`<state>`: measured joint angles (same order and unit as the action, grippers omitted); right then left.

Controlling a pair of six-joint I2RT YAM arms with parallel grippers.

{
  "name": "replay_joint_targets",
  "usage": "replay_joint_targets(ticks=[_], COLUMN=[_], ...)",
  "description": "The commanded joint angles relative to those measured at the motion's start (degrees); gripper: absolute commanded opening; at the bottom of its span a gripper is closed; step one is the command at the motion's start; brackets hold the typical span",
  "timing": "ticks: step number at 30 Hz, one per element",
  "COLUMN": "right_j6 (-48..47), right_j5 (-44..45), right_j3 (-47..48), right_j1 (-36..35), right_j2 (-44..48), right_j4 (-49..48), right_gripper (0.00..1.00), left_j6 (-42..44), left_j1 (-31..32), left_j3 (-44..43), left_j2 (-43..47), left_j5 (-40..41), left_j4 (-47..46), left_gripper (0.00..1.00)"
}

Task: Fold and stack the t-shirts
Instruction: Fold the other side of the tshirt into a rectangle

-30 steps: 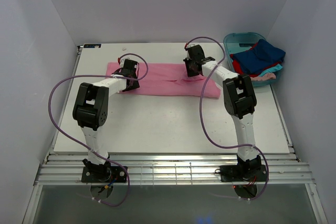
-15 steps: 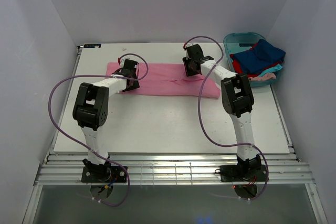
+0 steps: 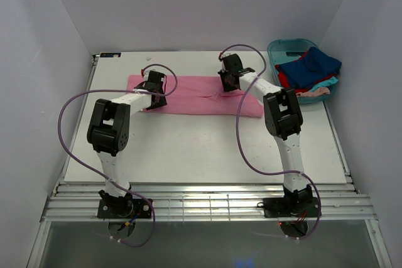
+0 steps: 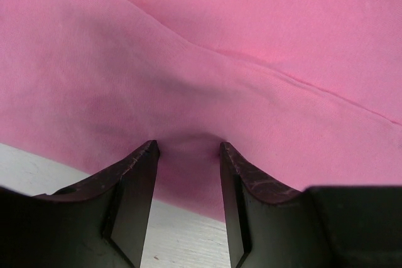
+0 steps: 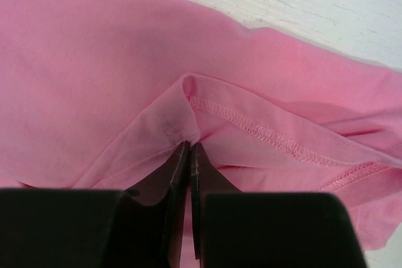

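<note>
While the right claw (image 5: 190, 146) is clenched on a hemmed fold of the pink t-shirt (image 3: 195, 95), spread on the far tabletop (image 3: 201, 149), the left claw (image 4: 188, 147), released astride a ridge, should first close, then both lift evenly.

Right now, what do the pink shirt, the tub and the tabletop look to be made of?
The pink t-shirt looks like soft matte knit, likely cotton jersey: it creases gently and shows a stitched hem. The tub is probably teal moulded plastic, judging by its smooth, thin rim. The table is white and matte with faint grain lines, perhaps painted wood.
</note>
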<state>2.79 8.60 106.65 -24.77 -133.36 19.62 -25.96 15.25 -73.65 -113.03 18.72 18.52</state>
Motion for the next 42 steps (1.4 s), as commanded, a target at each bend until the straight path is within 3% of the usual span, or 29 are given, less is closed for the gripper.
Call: replay_joint_targets(ticks=[1,11,34,42], right_j6=[-0.1,3.2,7.0,7.1], right_j5=[-0.4,-2.5,-14.9,-11.9], right_j3=[2.9,5.8,11.8,8.8], right_j1=[0.2,0.2,-0.6,-0.9], right_j2=[1.4,2.8,-5.0,-0.9], right_j4=[-0.1,-3.9,-6.3,-6.8], right_gripper=[0.08,0.12,0.23,0.27], left_j6=[-0.1,0.0,1.1,0.5], left_j1=[0.1,0.2,0.1,0.1], left_j3=[0.5,0.3,-0.5,0.6], left_j2=[-0.6,-1.0,-1.3,-0.3], left_j5=[-0.1,-0.3,0.4,0.4], left_j4=[5.6,5.6,6.6,6.6], left_gripper=[0.54,0.54,0.53,0.53])
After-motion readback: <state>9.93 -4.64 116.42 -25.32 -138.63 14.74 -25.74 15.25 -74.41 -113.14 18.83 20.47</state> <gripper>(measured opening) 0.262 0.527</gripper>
